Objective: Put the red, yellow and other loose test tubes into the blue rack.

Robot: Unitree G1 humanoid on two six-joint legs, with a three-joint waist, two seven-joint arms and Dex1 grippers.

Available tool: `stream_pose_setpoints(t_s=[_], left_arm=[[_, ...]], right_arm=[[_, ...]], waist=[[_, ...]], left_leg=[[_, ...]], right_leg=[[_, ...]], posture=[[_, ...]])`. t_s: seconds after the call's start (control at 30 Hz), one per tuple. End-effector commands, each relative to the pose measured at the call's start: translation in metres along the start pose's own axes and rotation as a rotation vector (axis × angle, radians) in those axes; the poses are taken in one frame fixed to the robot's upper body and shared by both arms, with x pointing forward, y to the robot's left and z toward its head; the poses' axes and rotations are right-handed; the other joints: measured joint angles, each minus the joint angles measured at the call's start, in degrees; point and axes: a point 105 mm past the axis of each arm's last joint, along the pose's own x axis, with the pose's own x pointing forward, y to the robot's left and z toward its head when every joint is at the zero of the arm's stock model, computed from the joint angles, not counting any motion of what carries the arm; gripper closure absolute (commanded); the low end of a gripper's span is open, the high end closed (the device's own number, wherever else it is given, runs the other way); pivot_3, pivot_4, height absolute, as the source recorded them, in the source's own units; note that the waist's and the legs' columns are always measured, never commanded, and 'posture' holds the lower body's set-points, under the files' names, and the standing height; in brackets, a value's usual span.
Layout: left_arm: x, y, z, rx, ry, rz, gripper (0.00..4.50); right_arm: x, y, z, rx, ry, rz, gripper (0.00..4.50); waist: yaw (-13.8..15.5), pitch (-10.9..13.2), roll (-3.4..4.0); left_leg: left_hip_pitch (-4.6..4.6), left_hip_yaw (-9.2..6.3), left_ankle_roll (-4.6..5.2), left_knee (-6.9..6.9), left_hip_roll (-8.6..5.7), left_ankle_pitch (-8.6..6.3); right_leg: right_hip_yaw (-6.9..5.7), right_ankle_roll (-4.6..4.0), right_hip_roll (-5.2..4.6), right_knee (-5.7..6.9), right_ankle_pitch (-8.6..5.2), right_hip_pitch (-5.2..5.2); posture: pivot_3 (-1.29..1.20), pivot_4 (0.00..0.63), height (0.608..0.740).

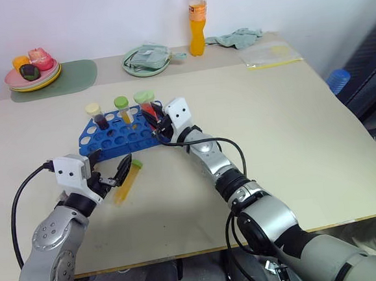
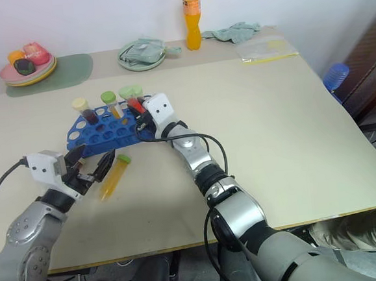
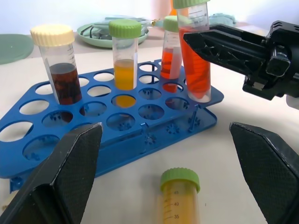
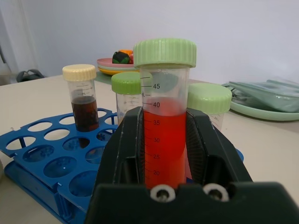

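Observation:
The blue rack (image 1: 113, 141) stands left of the table's centre. It holds a dark-brown tube with a cream cap (image 1: 95, 115), a yellow tube with a green cap (image 3: 124, 60) and a red tube (image 3: 170, 58). My right gripper (image 4: 163, 154) is shut on another red, green-capped tube (image 3: 195, 65), held upright with its lower end in a hole at the rack's right corner. A loose yellow tube (image 1: 127, 180) lies on the table just in front of the rack. My left gripper (image 1: 110, 166) is open beside and above it, and the tube's green cap (image 3: 180, 180) sits low between the fingers.
At the table's far edge are a plate of toy food (image 1: 31, 68) on a green mat (image 1: 62, 79), a green plate with a cloth (image 1: 146, 59), an orange drink bottle (image 1: 196, 22), a crumpled cloth (image 1: 235, 38) and a plastic bag (image 1: 269, 54).

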Motion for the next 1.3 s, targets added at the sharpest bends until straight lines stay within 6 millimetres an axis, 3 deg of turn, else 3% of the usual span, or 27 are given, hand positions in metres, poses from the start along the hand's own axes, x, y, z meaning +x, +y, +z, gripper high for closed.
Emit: stream_pose_setpoints(t_s=[0.03, 0.27, 0.43, 0.63, 0.77, 0.9, 1.03, 1.13, 1.3], left_arm=[[-0.002, -0.001, 0.009, 0.012, -0.041, 0.0, 0.0], [-0.003, 0.001, 0.005, 0.007, -0.036, 0.005, 0.0], [-0.006, 0.003, 0.001, 0.007, -0.034, 0.006, 0.0], [-0.013, 0.005, 0.003, 0.027, 0.029, -0.024, 0.0], [-0.016, 0.017, 0.013, 0.032, 0.11, -0.009, 0.0], [-0.017, 0.034, 0.023, 0.126, 0.286, 0.032, 0.0], [-0.015, 0.02, 0.023, 0.094, 0.471, -0.069, 0.0], [-0.011, 0.008, 0.015, 0.071, 0.69, -0.127, 0.0], [0.011, -0.013, 0.005, 0.114, 0.793, -0.18, 0.0]], right_arm=[[0.001, 0.014, -0.002, 0.063, -0.012, 0.033, 3.24], [-0.002, 0.009, 0.008, 0.065, -0.07, 0.013, 0.06], [-0.007, 0.008, 0.015, 0.033, -0.102, 0.022, 0.06], [-0.02, 0.003, 0.046, -0.026, -0.215, 0.058, 0.06], [-0.033, -0.004, 0.06, -0.042, -0.224, 0.09, 0.06], [-0.049, -0.008, 0.061, -0.069, -0.135, 0.184, 0.06], [-0.073, -0.006, 0.057, -0.139, -0.034, 0.323, 0.06], [-0.102, 0.002, 0.05, -0.179, 0.064, 0.499, 0.06], [-0.152, 0.012, 0.037, -0.17, 0.25, 0.734, 0.06]], waist=[[0.0, 0.0, 0.0], [-0.1, 0.0, 0.02], [-0.1, 0.0, 0.04], [-0.1, 0.0, 0.06], [-0.1, 0.0, 0.07], [0.1, 0.0, 0.05], [0.1, 0.1, 0.13], [0.1, 0.1, 0.08], [0.1, 0.1, 0.08]], left_leg=[[0.0, 0.0, 0.0, 0.0, 0.0, 0.0], [0.0, 0.0, 0.0, -0.01, 0.0, 0.0], [0.0, 0.0, 0.0, -0.03, 0.01, 0.0], [0.0, -0.01, 0.0, -0.04, 0.01, 0.0], [-0.01, -0.21, 0.01, -0.02, 0.02, 0.0], [-0.01, -0.36, 0.01, -0.01, -0.01, 0.0], [-0.01, -0.35, 0.01, -0.01, -0.04, -0.01], [-0.03, -0.4, 0.02, 0.02, -0.04, -0.01], [-0.02, -0.4, 0.02, 0.08, -0.06, -0.01]], right_leg=[[0.0, 0.0, 0.0, 0.0, 0.0, 0.0], [0.01, 0.0, 0.0, 0.0, 0.0, -0.02], [0.01, 0.0, 0.0, 0.0, 0.0, -0.03], [0.01, 0.0, 0.01, 0.0, 0.0, -0.03], [0.01, 0.0, 0.01, 0.01, 0.0, -0.03], [-0.1, 0.0, 0.01, -0.02, -0.01, 0.02], [-0.1, 0.01, -0.01, -0.03, -0.01, 0.06], [-0.18, 0.02, 0.0, -0.01, -0.02, 0.1], [-0.18, 0.06, -0.01, -0.04, -0.03, 0.17]], posture=[[0.0, 0.15, 0.74], [0.0, 0.15, 0.74], [0.0, 0.15, 0.74], [0.0, 0.15, 0.74], [0.0, 0.15, 0.74], [0.0, 0.15, 0.74], [0.0, 0.15, 0.74], [0.0, 0.15, 0.74], [0.0, 0.15, 0.74]])
